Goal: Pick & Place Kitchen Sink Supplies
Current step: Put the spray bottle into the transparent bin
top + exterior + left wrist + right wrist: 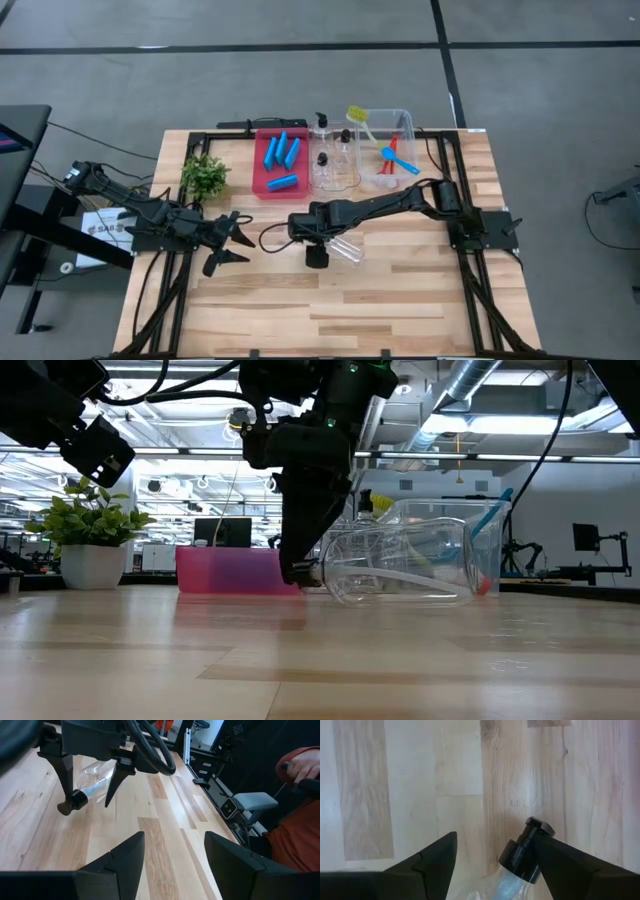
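Note:
A clear bottle (pixel 347 247) with a black pump top lies on its side on the wood table, near the middle. My right gripper (pixel 318 250) hangs over its pump end, fingers open and pointing down, standing on either side of the pump top (pixel 526 851). The low view shows the bottle's body (pixel 400 565) flat on the table. My left gripper (pixel 245 248) waits open to the left, clear of everything. Blue sponges (pixel 281 155) lie in the red tray. More bottles (pixel 333 155) stand in one clear bin, and brushes (pixel 392 155) lie in the other. My right gripper comes from above with open fingers astride the lying bottle's pump top (pixel 526 851). One finger (pixel 570 860) stands right against the black cap. I cannot tell whether it touches. The bottle rests with its side on the table.
A small potted plant (pixel 205 176) stands at the far left of the table. The red tray (pixel 262 185) and two clear bins (pixel 405 118) line the far edge. Bare wood (pixel 340 310) stretches toward the near edge. A person's orange sleeve (pixel 300 825) shows beyond the table.

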Motion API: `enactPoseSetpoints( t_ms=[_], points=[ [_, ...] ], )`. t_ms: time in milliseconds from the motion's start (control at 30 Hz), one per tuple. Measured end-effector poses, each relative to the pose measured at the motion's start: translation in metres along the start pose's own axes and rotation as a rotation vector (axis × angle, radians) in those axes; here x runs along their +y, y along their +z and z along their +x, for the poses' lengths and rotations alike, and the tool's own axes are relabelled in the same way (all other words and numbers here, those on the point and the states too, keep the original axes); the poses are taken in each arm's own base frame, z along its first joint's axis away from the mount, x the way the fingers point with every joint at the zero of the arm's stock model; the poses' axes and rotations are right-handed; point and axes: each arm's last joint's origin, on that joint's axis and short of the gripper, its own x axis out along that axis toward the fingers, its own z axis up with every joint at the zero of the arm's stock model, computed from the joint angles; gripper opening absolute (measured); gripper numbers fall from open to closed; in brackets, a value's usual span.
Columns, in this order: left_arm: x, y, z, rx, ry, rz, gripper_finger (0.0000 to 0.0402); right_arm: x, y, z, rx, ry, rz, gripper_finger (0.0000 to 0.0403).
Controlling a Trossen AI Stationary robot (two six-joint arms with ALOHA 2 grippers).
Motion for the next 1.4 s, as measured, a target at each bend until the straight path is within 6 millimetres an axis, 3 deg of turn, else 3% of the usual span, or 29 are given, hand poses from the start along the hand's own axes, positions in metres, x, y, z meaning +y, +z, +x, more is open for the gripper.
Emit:
enactPoseSetpoints(
  t_ms=[367, 900, 1233, 1400],
  points=[
    [0.000, 0.000, 0.000, 0.000, 0.000, 0.000, 0.0208, -0.001, -0.001, 0.004, 0.006, -0.052, 0.015, 0.0255],
    [0.000, 0.000, 0.000, -0.001, 0.000, -0.022, 0.0208, 0.019, -0.004, 0.002, -0.014, -0.145, -0.022, 0.0255],
    [0.000, 0.000, 0.000, -0.001, -0.001, -0.023, 0.0208, 0.030, 0.008, -0.022, -0.041, -0.197, 0.013, 0.0255],
    [0.000, 0.000, 0.000, -0.001, 0.000, -0.023, 0.0208, 0.023, 0.008, -0.024, -0.025, -0.206, 0.118, 0.0255]
  ],
)
